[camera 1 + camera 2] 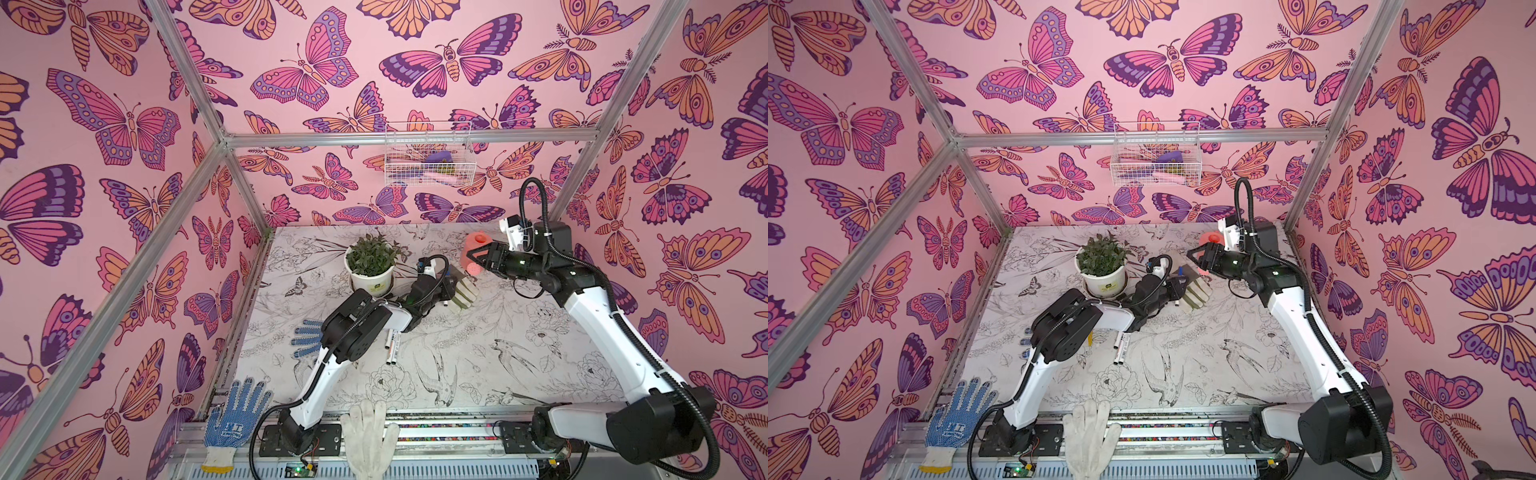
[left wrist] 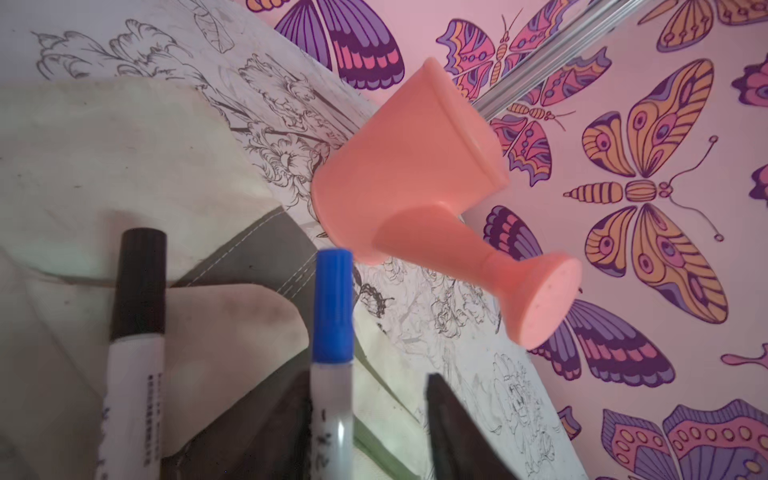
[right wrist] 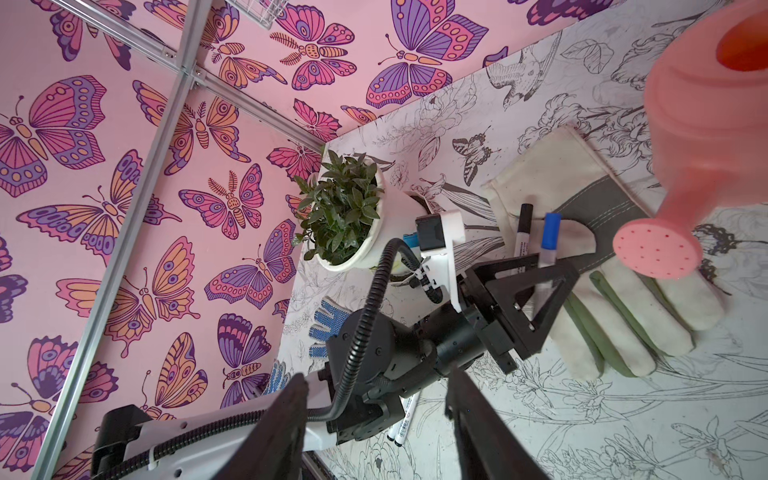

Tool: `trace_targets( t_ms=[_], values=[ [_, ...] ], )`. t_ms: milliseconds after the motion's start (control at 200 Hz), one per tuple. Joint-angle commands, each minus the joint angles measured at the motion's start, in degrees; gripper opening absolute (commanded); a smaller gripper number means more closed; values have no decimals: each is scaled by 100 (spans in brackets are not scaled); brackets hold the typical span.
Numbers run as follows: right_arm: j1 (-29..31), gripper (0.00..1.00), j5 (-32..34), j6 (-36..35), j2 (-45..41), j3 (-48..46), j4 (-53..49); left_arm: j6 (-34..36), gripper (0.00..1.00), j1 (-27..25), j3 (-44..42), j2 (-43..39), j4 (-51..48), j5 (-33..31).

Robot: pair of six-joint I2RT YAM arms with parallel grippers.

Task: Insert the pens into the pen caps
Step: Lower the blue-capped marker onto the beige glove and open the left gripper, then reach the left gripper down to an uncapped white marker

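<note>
**Left gripper (image 3: 544, 270) straddling blue-capped pen (image 2: 332, 307)**

Pen is lying on the glove (image 3: 540, 166) beside a black-capped pen (image 2: 137, 291). Left jaws are standing apart around it. Right gripper (image 3: 376, 374) is hovering near the glove, jaws apart, empty. Probably a release: lifting straight up avoids dragging it.

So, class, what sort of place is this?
Probably a staged robot test booth: butterfly-print walls on an aluminium frame, a left arm and right arm bolted at the front, a potted plant as prop.

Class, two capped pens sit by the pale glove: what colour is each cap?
One black cap, one blue cap; clearest in the left wrist view.
</note>
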Motion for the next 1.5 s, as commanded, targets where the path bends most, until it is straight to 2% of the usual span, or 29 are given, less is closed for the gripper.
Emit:
trace_targets(
  t_ms=[0, 200, 320, 511, 626, 791, 896, 1002, 1202, 1497],
  values=[
    [1, 54, 97, -233, -177, 2, -158, -90, 64, 6, 170, 6, -38, -52],
    [2, 53, 88, -249, -281, -88, -144, -125, 63, -10, 215, -141, 60, 117],
    [1, 53, 105, -267, -302, -84, -152, 130, 63, -28, 73, -360, 210, 181],
    [5, 53, 13, -352, -270, -89, -169, 941, 62, -12, -854, -1490, 448, 334],
    [59, 52, -18, -476, -149, -56, -228, 1476, 60, 88, -1664, -2602, -544, 509],
    [369, 51, 189, -838, 97, 212, -575, 2252, 57, 205, -3004, -4021, -2292, 315],
    [420, 49, 262, -900, 235, 330, -705, 2305, 57, 252, -3577, -4707, -3421, -95],
    [423, 48, 264, -885, 303, 368, -679, 2285, 59, 307, -3856, -5146, -4110, -614],
    [429, 48, 241, -819, 433, 412, -574, 1973, 56, 409, -3650, -5024, -4806, -1566],
    [455, 47, 201, -575, 506, 334, -289, 2273, 52, 445, -3061, -4205, -5015, -1301]
  ],
)
